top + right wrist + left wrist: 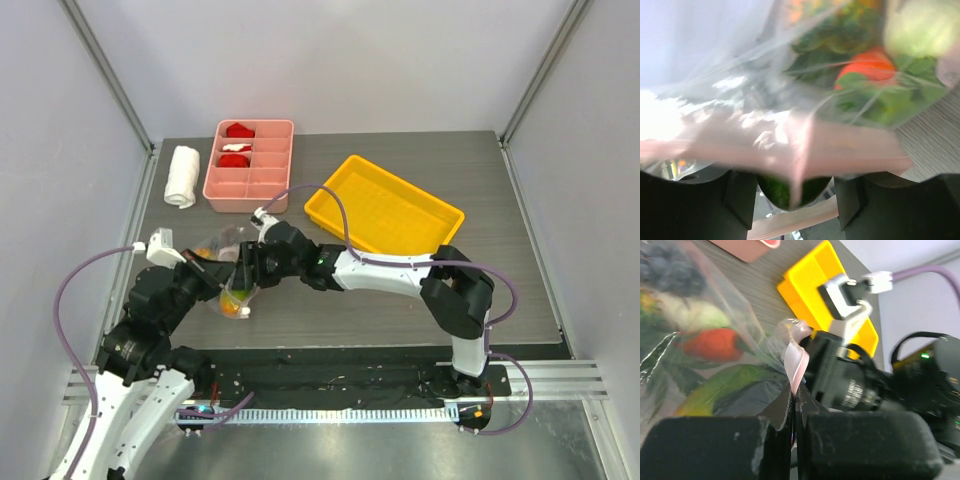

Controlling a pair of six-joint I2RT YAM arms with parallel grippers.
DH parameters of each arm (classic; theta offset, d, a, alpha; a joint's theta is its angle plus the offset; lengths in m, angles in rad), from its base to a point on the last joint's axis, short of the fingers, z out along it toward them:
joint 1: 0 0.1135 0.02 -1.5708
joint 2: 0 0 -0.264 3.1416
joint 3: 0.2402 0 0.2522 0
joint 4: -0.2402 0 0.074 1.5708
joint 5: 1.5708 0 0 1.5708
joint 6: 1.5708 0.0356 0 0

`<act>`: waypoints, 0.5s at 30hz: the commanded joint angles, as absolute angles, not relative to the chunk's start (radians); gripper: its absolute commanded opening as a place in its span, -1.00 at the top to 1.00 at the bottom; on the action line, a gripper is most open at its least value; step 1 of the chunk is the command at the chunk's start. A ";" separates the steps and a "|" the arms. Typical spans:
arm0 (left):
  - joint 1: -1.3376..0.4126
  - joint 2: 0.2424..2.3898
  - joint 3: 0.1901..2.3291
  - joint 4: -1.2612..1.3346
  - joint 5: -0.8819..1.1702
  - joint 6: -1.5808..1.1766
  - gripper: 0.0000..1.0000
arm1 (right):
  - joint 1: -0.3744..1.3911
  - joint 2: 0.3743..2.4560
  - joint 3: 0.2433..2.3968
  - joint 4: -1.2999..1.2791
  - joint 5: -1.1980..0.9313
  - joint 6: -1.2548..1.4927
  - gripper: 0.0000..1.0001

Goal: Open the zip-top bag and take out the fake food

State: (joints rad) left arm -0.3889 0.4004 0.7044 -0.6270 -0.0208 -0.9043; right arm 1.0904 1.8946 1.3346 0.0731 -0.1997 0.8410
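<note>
The zip-top bag (233, 280) hangs between my two grippers at the table's left front, lifted a little. In the left wrist view my left gripper (794, 402) is shut on the bag's pale pink zip strip (796, 362). Through the clear plastic I see the fake food: dark grapes (667, 270), a white radish (690, 315), an orange carrot (715, 343) and a green-orange mango (725, 387). My right gripper (795, 187) is closed on the bulky bag, its fingers (690, 205) held apart with the pink strip (850, 147) lying across in front of them. It also shows in the top view (247, 267), right beside the left gripper (212, 272).
A pink divided tray (272, 172) with red-and-white pieces stands at the back left, a rolled white towel (182, 176) beside it. A yellow tray (385, 206) lies at the back centre-right and shows behind the right arm in the left wrist view (807, 287).
</note>
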 commanded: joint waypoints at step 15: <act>-0.391 0.396 0.759 -0.741 -0.192 -0.867 1.00 | 1.097 1.654 1.407 -0.067 -0.095 0.554 0.97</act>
